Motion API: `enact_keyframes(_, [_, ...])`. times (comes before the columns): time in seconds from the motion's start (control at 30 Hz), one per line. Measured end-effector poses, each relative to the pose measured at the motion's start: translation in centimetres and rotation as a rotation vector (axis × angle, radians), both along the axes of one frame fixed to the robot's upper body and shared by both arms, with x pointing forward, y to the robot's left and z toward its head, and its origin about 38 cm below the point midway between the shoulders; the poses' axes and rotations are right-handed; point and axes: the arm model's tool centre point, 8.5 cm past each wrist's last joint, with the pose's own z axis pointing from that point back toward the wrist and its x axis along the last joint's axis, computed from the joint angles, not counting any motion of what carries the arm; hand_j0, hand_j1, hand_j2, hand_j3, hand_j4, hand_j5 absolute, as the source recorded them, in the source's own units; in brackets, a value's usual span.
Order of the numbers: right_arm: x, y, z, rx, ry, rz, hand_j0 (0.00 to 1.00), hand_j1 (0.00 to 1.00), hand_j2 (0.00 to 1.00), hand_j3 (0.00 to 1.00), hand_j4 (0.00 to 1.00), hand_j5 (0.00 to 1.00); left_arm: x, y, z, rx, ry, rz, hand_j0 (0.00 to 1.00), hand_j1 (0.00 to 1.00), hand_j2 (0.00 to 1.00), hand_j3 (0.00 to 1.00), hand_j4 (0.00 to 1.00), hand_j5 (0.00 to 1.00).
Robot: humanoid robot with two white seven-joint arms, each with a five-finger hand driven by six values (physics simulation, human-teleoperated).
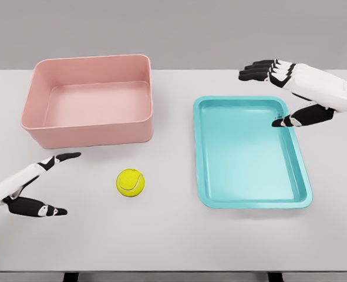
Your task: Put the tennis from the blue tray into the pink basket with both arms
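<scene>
A yellow-green tennis ball lies on the white table, between the pink basket behind it and the blue tray to its right. Nothing lies in the tray or in the basket. My left hand hovers at the lower left, fingers spread, about a hand's width left of the ball and apart from it. At the tray's far right corner my right hand floats with its fingers spread, holding nothing.
The white table ends at a front edge near the bottom of the picture. A grey wall stands behind the table.
</scene>
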Motion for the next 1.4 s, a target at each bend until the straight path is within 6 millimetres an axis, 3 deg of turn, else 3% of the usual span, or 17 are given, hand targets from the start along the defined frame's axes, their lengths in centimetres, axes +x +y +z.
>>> enact_keyframes(0.3, [-0.2,-0.2,0.4,-0.005,-0.008,0.000,1.00,1.00,1.00,1.00,1.00,1.00,1.3,-3.3,0.0,-0.011,-0.102,-0.041,1.00,1.00,1.00,1.00,1.00,1.00])
enact_keyframes(0.7, [-1.1,0.9,0.9,-0.013,-0.028,0.041,1.00,1.00,1.00,1.00,1.00,1.00,1.5,-7.6,-1.3,-0.063,-0.117,-0.106,1.00,1.00,1.00,1.00,1.00,1.00])
enact_keyframes(1.2, [-1.3,1.0,0.4,-0.014,-0.012,0.044,1.00,1.00,1.00,1.00,1.00,1.00,2.0,-11.3,-2.0,-0.153,-0.119,-0.138,0.99,0.99,0.99,0.99,0.99,0.99])
enact_keyframes(1.4, [-1.3,0.8,0.4,-0.019,-0.012,0.042,1.00,1.00,1.00,1.00,1.00,1.00,2.5,-11.8,-2.3,-0.190,-0.091,-0.120,0.99,0.99,0.99,0.99,0.99,0.99])
